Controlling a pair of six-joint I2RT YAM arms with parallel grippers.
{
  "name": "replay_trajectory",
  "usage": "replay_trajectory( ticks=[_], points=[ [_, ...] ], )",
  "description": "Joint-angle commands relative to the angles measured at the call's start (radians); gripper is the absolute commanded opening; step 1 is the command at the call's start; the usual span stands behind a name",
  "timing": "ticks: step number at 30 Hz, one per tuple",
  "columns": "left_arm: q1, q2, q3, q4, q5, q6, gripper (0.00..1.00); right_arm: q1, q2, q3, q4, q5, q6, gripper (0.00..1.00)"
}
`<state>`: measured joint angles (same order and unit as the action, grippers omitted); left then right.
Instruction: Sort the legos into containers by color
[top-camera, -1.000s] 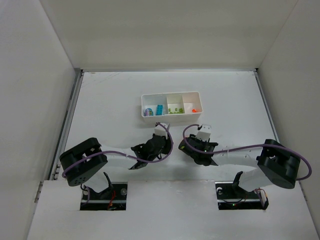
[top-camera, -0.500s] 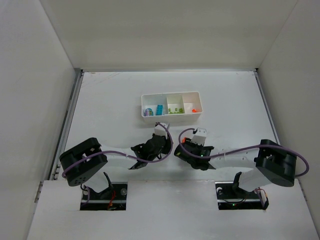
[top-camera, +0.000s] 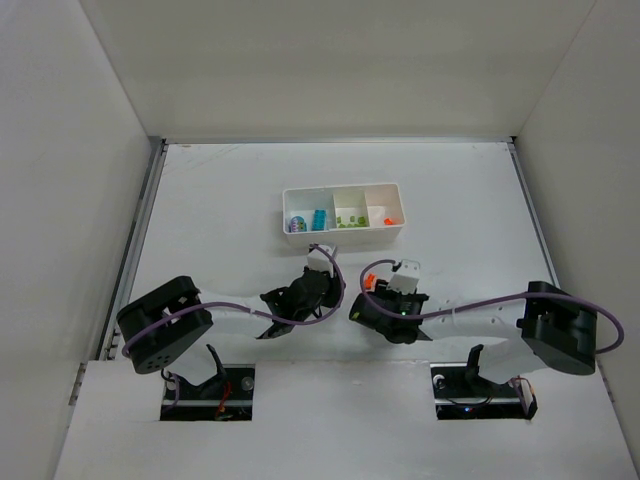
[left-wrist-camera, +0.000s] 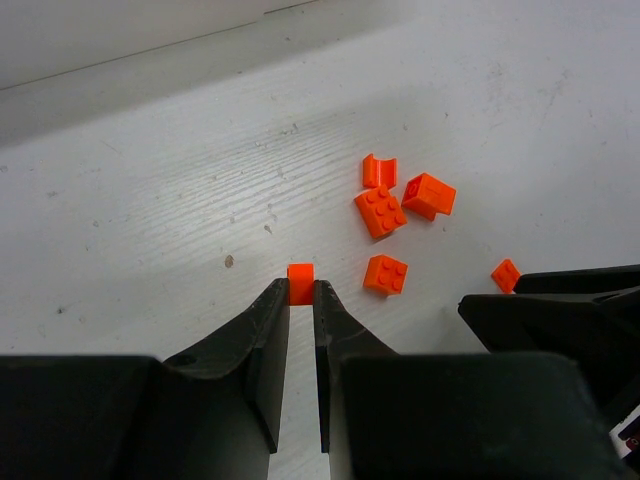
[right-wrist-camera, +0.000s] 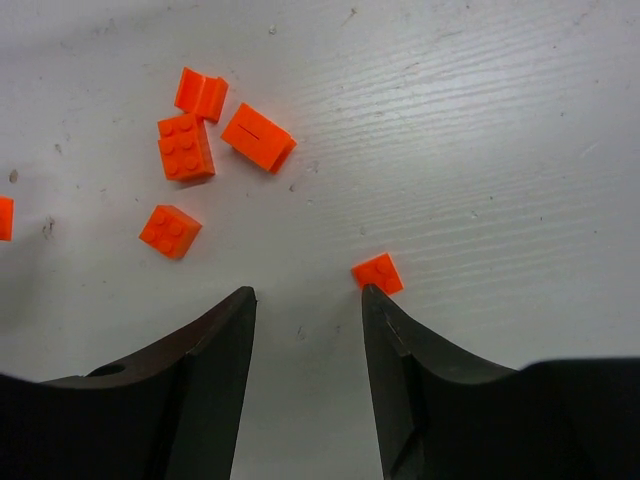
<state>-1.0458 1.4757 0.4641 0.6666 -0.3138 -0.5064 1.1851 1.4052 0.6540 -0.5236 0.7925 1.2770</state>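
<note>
Several loose orange legos lie on the table between my grippers: a cluster (left-wrist-camera: 380, 211) in the left wrist view and the same cluster (right-wrist-camera: 185, 146) in the right wrist view. My left gripper (left-wrist-camera: 301, 290) (top-camera: 330, 283) is shut on a tiny orange brick (left-wrist-camera: 301, 283), low at the table. My right gripper (right-wrist-camera: 305, 292) (top-camera: 368, 297) is open and empty. A small flat orange brick (right-wrist-camera: 378, 272) touches its right fingertip from outside. The white tray (top-camera: 342, 190) stands further back, with blue legos (top-camera: 318, 219) in the left compartment, green (top-camera: 347, 222) in the middle and orange (top-camera: 388, 219) in the right.
The two grippers are close together; the right gripper's black body (left-wrist-camera: 560, 310) shows at the right of the left wrist view. White walls enclose the table on three sides.
My right gripper has shifted slightly nearer, over the orange bricks. My left gripper has hardly moved.
</note>
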Motion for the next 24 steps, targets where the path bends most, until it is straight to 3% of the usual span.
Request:
replay_trajectory(
  ticks=[1,14,24],
  points=[
    [0.005,-0.029,-0.008,0.042,0.002,-0.007,0.11,0.001,-0.02,-0.004,-0.053,0.027,0.077,0.52],
    [0.007,-0.034,-0.012,0.044,0.007,-0.009,0.11,-0.048,0.136,0.113,-0.207,0.068,0.17,0.53],
    [0.008,-0.029,-0.01,0.044,0.008,-0.006,0.11,-0.026,0.135,0.07,-0.093,0.015,0.176,0.45]
  ],
)
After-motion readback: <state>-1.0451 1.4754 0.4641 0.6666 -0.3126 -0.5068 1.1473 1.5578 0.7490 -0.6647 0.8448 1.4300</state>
